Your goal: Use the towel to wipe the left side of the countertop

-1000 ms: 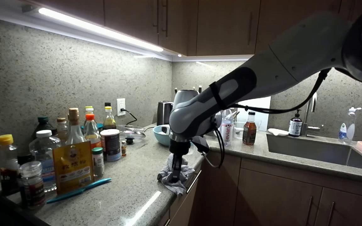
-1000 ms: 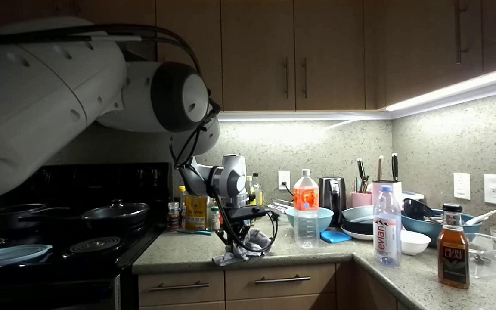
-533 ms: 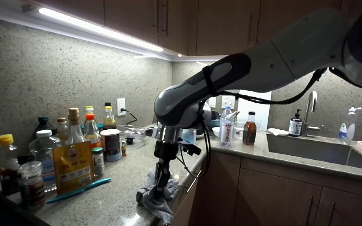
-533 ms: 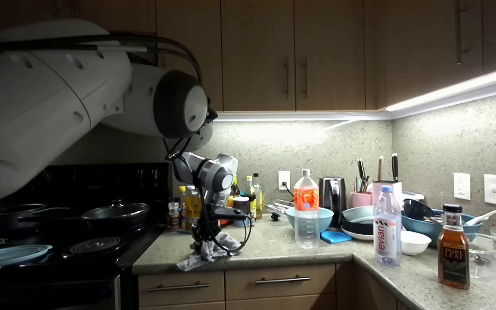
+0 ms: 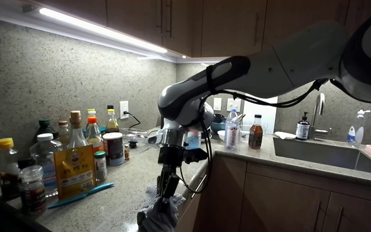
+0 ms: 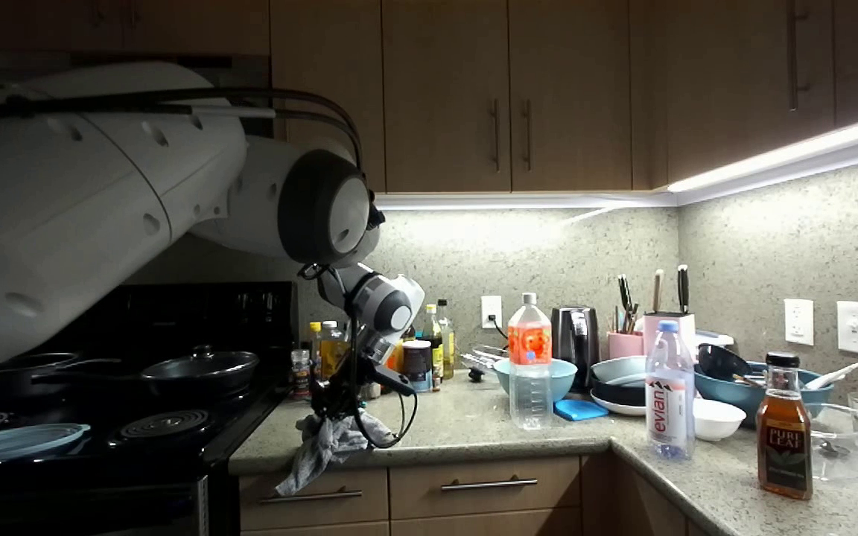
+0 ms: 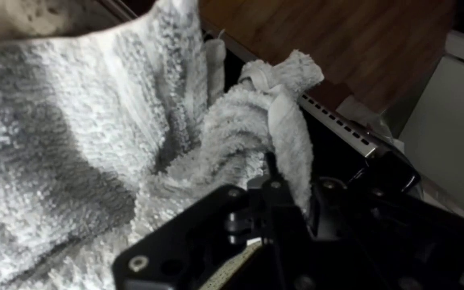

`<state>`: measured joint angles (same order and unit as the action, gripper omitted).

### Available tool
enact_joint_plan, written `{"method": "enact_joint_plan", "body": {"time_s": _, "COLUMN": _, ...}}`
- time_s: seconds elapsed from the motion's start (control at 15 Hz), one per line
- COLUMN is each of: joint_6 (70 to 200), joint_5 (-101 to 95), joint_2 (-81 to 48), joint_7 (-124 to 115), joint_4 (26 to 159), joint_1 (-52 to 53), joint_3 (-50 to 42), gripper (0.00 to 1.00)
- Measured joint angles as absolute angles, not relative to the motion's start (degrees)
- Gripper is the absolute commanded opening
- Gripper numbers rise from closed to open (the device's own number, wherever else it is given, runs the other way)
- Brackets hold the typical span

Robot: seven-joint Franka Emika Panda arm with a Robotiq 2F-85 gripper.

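"1 grey towel (image 6: 325,450), bunched at the front edge of the countertop (image 6: 466,428), and look at that, a corner dangling in front of a drawer (image 6: 325,512)!"

"And the gripper (image 7: 296,183)?"

"Clamped on the towel! The wrist view has a fold squeezed between its 2 fingers (image 7: 278,201)."

"Is it touching the countertop?"

"No, its fingers are a little way above it."

"Go wider!"

"Left of it in an exterior view, the black stove (image 6: 250,320), a lidded pan (image 6: 202,368) on top. Farther back on the countertop, a yellow pouch (image 5: 75,172) stands in front of a cluster of bottles (image 5: 93,132), a teal utensil (image 5: 82,195) lying just before it."

"And to the right?"

"A tall orange-labelled bottle (image 6: 530,346), upright, with a light-blue bowl (image 6: 564,378) just behind. Farther over, an Evian bottle (image 6: 669,406) and an amber-filled bottle (image 6: 783,439), both upright, both well apart from the towel!"
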<state>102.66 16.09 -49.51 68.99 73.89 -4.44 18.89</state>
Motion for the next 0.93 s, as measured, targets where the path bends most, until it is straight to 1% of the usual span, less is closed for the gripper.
{"method": "enact_joint_plan", "body": {"time_s": 0.27, "joint_6": 105.00, "joint_5": 12.80, "joint_2": -51.25, "joint_7": 68.98, "joint_4": 72.44, "joint_1": -1.89, "joint_3": 14.19, "gripper": 0.03}}
{"method": "enact_joint_plan", "body": {"time_s": 0.6, "joint_6": 108.66, "joint_5": 7.44, "joint_2": -50.00, "joint_7": 67.83, "joint_4": 72.36, "joint_1": 0.86, "joint_3": 10.32, "gripper": 0.03}}
{"method": "enact_joint_plan", "body": {"time_s": 0.93, "joint_6": 119.00, "joint_5": 2.29, "joint_2": -49.63, "joint_7": 64.22, "joint_4": 72.49, "joint_1": 2.49, "joint_3": 7.49, "gripper": 0.03}}
